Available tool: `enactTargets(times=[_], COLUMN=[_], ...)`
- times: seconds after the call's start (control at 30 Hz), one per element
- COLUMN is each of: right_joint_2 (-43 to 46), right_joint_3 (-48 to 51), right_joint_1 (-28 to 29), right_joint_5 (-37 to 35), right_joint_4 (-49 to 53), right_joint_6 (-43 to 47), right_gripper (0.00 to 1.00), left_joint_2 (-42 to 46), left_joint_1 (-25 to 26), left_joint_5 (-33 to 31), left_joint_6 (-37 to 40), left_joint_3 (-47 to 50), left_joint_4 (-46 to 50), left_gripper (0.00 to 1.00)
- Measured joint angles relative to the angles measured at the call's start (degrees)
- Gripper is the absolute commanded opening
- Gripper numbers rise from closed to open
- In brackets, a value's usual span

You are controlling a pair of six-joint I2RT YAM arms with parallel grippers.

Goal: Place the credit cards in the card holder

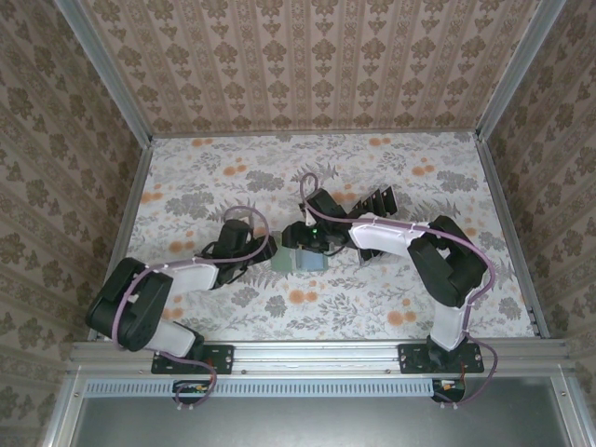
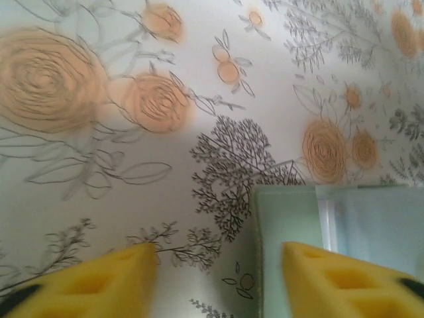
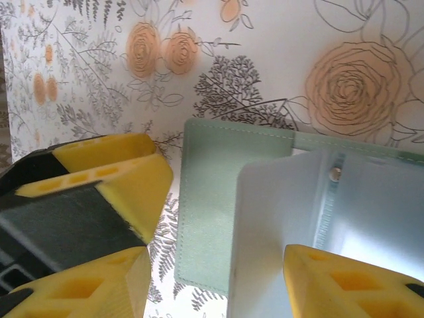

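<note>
Card holder lies open on the floral surface at frame centre in the top view, between the two arms. Left gripper: jaws spread, bare surface between them, the holder's corner at the lower-right finger. Right gripper: jaws spread, straddling the holder's left half and raised flap. Credit cards stand fanned, up and right of the holder
</note>
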State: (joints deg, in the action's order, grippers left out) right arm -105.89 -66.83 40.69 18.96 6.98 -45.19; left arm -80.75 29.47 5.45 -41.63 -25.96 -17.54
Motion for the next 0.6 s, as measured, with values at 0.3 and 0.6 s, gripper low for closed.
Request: enactTargets(times=[0.3,0.6], right_joint_2=[-4.3,-8.6], right_joint_3=[-6.4,-9.9], right_joint_1=[2.4,3.4], right_joint_5=[0.0,0.0], right_joint_4=[1.6,3.7], right_joint_6=[-0.1,0.1], right_gripper=[0.57,0.57], left_joint_2=[10.2,13.8], left_joint_1=[-1.9,-3.0], left_joint_5=[-4.8,-6.5], left_joint_6=[-0.7,-0.8], left_joint_3=[0.4,2.1], left_joint_4=[5.6,9.6], left_gripper=[0.78,0.79])
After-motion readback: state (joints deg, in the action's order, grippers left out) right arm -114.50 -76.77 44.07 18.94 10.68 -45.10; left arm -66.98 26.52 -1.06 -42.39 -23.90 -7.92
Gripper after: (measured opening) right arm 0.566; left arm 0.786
